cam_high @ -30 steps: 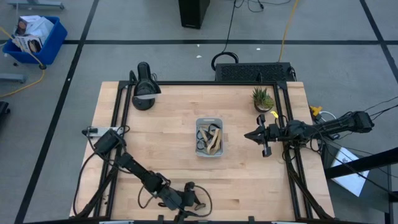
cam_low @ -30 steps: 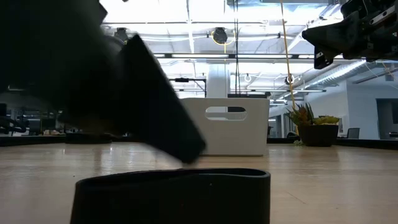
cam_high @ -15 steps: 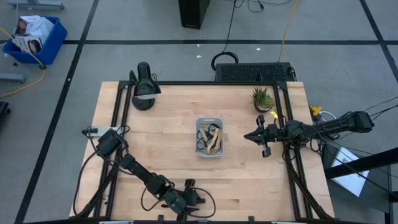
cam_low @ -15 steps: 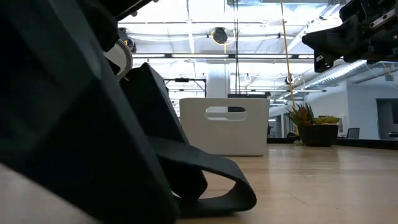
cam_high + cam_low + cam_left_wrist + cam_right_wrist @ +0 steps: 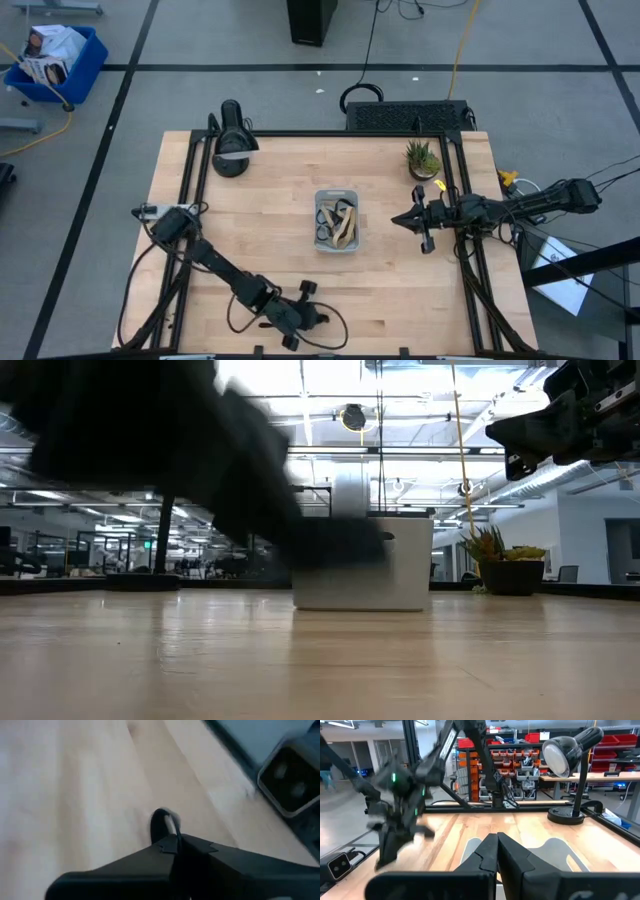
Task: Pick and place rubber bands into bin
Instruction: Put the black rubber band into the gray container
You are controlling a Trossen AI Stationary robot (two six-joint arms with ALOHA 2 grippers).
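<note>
The bin (image 5: pixel 336 220) stands at the table's middle with several dark and tan rubber bands (image 5: pixel 340 224) lying in it; it also shows in the low view (image 5: pixel 365 565). My left gripper (image 5: pixel 310 318) is near the table's near edge, shut on a dark rubber band (image 5: pixel 162 821). In the low view it is a dark blur (image 5: pixel 250 460) above the table. My right gripper (image 5: pixel 405 218) is shut and empty, in the air to the right of the bin; its fingertips meet in the right wrist view (image 5: pixel 496 844). My left gripper pinches the dark rubber band between its two shut fingertips. A short loop of the band (image 5: pixel 161 818) sticks out past the tips. The rest of the band is hidden by the fingers. The low view shows no band on the table below it.
A black desk lamp (image 5: pixel 230 140) stands at the far left and a small potted plant (image 5: pixel 422 158) at the far right. A grey camera block (image 5: pixel 290 780) sits at the near edge by my left gripper. Bare wood lies between the near edge and the bin.
My left gripper has taken hold of the dark rubber band that lay flat at the near edge and has gone up with it. The band first bent up at one end, then left the table entirely. My right gripper has kept still.
</note>
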